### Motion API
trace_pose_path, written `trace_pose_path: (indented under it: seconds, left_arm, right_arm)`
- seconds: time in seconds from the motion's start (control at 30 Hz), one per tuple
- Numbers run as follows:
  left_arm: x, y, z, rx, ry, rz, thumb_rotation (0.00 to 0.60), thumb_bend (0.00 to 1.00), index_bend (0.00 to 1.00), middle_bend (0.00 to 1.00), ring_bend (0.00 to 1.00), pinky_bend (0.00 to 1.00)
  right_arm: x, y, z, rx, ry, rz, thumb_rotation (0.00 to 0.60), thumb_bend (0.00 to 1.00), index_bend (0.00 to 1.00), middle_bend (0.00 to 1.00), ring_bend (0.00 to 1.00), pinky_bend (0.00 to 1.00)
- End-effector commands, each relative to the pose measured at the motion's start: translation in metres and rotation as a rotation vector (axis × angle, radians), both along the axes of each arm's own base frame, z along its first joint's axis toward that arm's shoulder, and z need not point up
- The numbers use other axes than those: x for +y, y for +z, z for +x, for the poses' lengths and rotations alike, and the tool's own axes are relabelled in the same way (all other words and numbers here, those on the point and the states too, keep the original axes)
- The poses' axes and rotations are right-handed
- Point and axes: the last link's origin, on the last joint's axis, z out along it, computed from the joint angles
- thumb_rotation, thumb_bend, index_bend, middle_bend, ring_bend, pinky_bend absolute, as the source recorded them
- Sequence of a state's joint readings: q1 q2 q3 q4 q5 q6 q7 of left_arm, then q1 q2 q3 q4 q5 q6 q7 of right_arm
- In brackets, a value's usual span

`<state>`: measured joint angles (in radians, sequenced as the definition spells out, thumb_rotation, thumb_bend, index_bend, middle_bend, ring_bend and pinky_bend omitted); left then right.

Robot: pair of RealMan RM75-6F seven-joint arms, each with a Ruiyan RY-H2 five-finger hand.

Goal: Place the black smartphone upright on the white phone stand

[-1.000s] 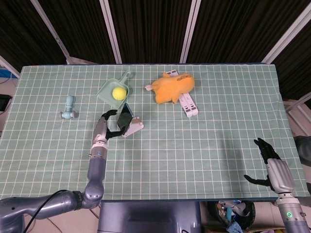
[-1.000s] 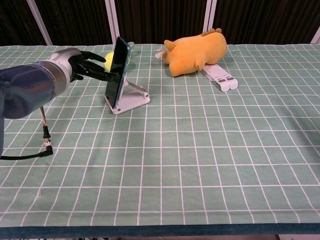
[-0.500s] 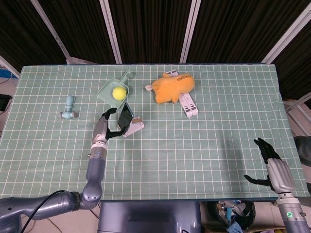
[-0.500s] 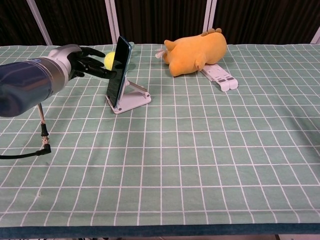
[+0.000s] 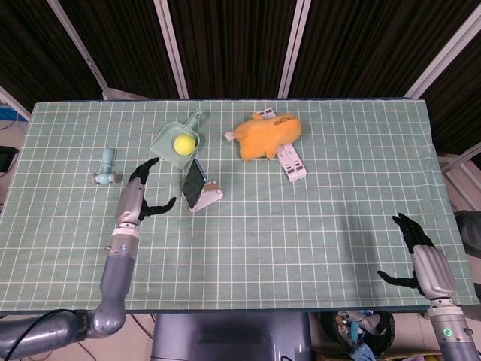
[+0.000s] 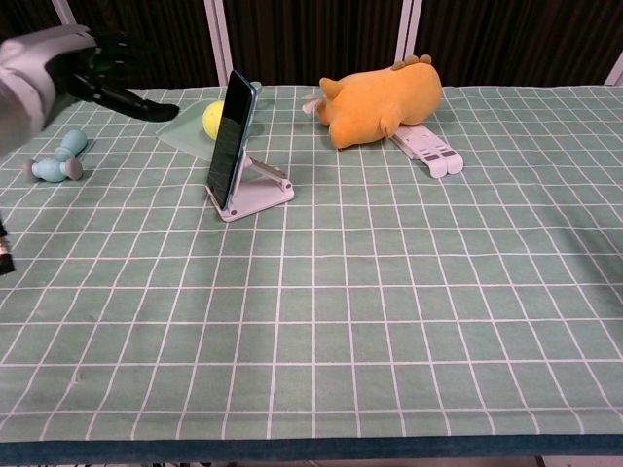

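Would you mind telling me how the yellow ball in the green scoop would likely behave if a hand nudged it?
The yellow ball looks round and smooth, so it would probably roll at a light touch. The green scoop has a raised rim, which may stop it on most sides, though it could escape through the open front. It looks small, so it is likely light.

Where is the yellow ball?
The ball sits in the green scoop, left of centre at the table's far side, just behind the phone.
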<state>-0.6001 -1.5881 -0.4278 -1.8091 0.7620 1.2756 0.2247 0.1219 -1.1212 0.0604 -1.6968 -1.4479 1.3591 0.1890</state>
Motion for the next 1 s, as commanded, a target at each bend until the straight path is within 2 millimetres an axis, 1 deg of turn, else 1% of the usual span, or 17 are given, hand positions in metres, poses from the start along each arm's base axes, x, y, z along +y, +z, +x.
trace_pose_path:
  seconds: [0.03, 0.1, 0.2, 0.3, 0.43, 0.57, 0.73, 0.9, 1.0]
  left_arm:
    - [-0.039, 0.041, -0.044, 0.194, -0.071, 0.017, 0.6, 0.22, 0.09, 0.08, 0.0, 0.0]
    - [-0.046, 0.049, -0.053, 0.226, -0.092, 0.021, 0.6, 0.22, 0.09, 0.08, 0.0, 0.0]
    - [-0.064, 0.067, -0.076, 0.317, -0.127, 0.035, 0.6, 0.22, 0.09, 0.06, 0.0, 0.0]
    - [-0.076, 0.078, -0.093, 0.389, -0.158, 0.041, 0.6, 0.22, 0.05, 0.01, 0.0, 0.0]
    - [-0.094, 0.09, -0.112, 0.464, -0.193, 0.056, 0.6, 0.21, 0.0, 0.0, 0.0, 0.0]
    - [-0.112, 0.099, -0.131, 0.557, -0.213, 0.066, 0.6, 0.18, 0.0, 0.0, 0.0, 0.0]
    - [-0.135, 0.105, -0.154, 0.645, -0.215, 0.071, 0.6, 0.14, 0.0, 0.0, 0.0, 0.0]
    - [-0.147, 0.11, -0.17, 0.738, -0.223, 0.071, 0.6, 0.11, 0.0, 0.0, 0.0, 0.0]
    - [-0.148, 0.109, -0.172, 0.738, -0.216, 0.074, 0.6, 0.11, 0.0, 0.0, 0.0, 0.0]
  right_arm:
    - [0.0, -0.001, 0.0, 0.015, 0.009, -0.001, 0.6, 0.14, 0.0, 0.0, 0.0, 0.19]
    - [0.0, -0.001, 0.0, 0.021, 0.011, -0.001, 0.6, 0.14, 0.0, 0.0, 0.0, 0.19]
    - [0.001, -0.002, 0.0, 0.035, 0.015, -0.003, 0.6, 0.14, 0.0, 0.0, 0.0, 0.19]
    - [0.001, -0.002, 0.0, 0.046, 0.019, -0.008, 0.6, 0.14, 0.0, 0.0, 0.0, 0.19]
    - [0.001, -0.002, 0.0, 0.058, 0.022, -0.013, 0.6, 0.14, 0.0, 0.0, 0.0, 0.19]
    - [0.001, -0.003, 0.0, 0.071, 0.025, -0.016, 0.6, 0.14, 0.0, 0.0, 0.0, 0.19]
    - [0.001, -0.003, 0.0, 0.082, 0.026, -0.016, 0.6, 0.14, 0.0, 0.0, 0.0, 0.19]
    - [0.003, -0.004, -0.001, 0.088, 0.023, -0.015, 0.6, 0.14, 0.0, 0.0, 0.0, 0.19]
    - [0.003, -0.003, 0.0, 0.09, 0.024, -0.017, 0.6, 0.14, 0.0, 0.0, 0.0, 0.19]
